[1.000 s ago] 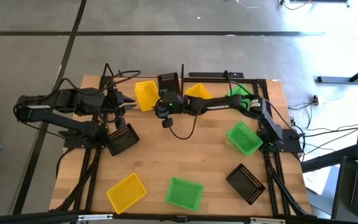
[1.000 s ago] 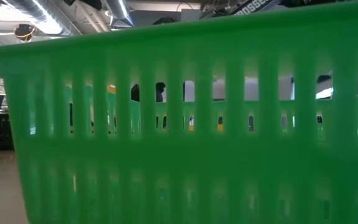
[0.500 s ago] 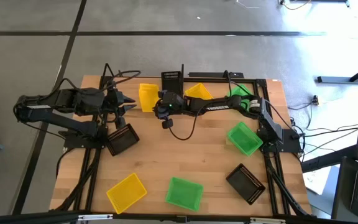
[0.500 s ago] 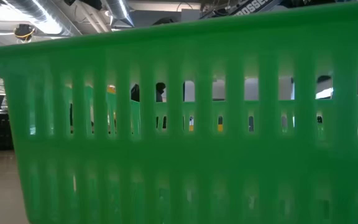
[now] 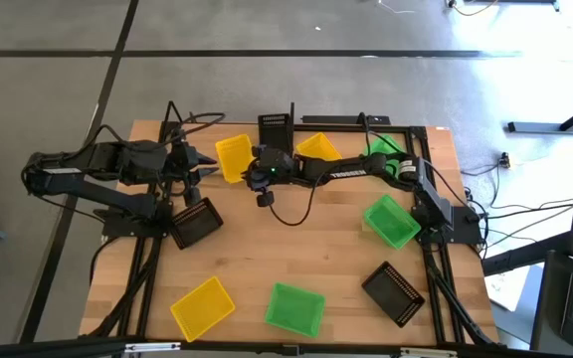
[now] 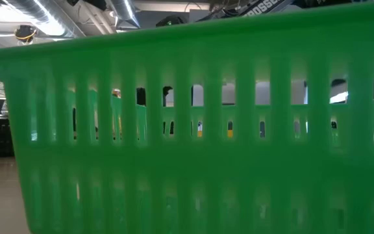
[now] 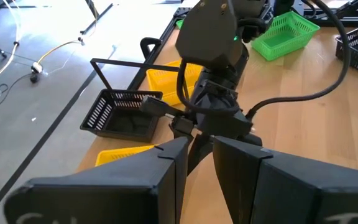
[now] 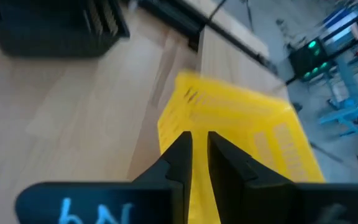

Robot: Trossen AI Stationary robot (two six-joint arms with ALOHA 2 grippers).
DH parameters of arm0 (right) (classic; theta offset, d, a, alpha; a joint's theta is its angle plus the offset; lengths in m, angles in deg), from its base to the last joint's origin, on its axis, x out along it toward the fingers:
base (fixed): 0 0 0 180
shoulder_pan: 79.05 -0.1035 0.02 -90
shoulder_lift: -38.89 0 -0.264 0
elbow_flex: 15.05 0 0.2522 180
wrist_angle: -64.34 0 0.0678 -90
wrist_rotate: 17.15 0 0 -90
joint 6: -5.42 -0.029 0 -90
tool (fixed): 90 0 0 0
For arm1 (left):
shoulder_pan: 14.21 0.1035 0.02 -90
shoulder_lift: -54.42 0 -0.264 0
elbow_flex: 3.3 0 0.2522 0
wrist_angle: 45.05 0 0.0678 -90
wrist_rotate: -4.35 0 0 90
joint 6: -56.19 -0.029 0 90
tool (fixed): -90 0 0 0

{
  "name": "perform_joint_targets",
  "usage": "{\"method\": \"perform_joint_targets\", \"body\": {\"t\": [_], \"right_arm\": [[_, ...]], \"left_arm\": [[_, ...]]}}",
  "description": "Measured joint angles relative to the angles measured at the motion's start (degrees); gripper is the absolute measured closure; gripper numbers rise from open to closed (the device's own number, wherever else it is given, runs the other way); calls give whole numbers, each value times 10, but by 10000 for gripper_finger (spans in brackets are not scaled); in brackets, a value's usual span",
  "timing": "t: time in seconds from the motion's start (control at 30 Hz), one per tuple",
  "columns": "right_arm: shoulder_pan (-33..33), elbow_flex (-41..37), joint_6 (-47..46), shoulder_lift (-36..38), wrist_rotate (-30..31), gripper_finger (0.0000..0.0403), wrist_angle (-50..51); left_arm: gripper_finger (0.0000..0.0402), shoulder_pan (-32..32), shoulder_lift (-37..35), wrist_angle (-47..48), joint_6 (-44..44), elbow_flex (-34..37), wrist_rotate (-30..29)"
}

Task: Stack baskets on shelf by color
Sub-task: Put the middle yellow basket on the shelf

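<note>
Right tool (image 5: 250,169) opens at a yellow perforated plastic basket (image 5: 232,156) near the shelf (image 5: 366,123). Next, likely stacking on yellow; left tool (image 5: 207,164) waits, fingers nearly together.

Dark jointed arms, black cables

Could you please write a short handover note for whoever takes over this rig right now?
Right gripper: slightly open at the yellow basket at the table's far edge, beside the black basket standing on the shelf.
Left gripper: hovers at the left by that yellow basket, holding nothing; it is slightly open.
Another yellow basket and a green basket are also at the shelf.
Done: no colour stack is visibly complete.
Left: five baskets lie loose on the table: two green, two black, one yellow.
</note>
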Motion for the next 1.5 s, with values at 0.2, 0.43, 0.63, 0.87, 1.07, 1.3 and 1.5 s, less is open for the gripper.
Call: {"method": "perform_joint_targets", "body": {"t": [0.2, 0.43, 0.63, 0.87, 1.07, 1.3, 1.5], "right_arm": [[-11, 0, 0, 0, 10, 354, -55], [-24, 0, 0, 12, 37, 354, -34], [-52, 0, -10, 16, -156, 354, 30], [-42, 0, -45, -11, -95, 354, 26], [-32, 0, -43, -20, -26, 354, 20], [-18, 0, -42, -21, 2, 354, 14], [-5, 0, -41, -21, 35, 354, 6]], "left_arm": [[331, 0, 0, 0, 11, 0, 1], [331, 0, 0, 0, 11, 0, 1], [331, 0, -2, 5, 11, 0, 1], [331, 0, -2, 5, 11, -1, 1], [331, 0, -2, 4, 11, -1, 1], [331, 0, -2, 4, 11, -1, 1], [331, 0, -2, 4, 11, -1, 1]]}}
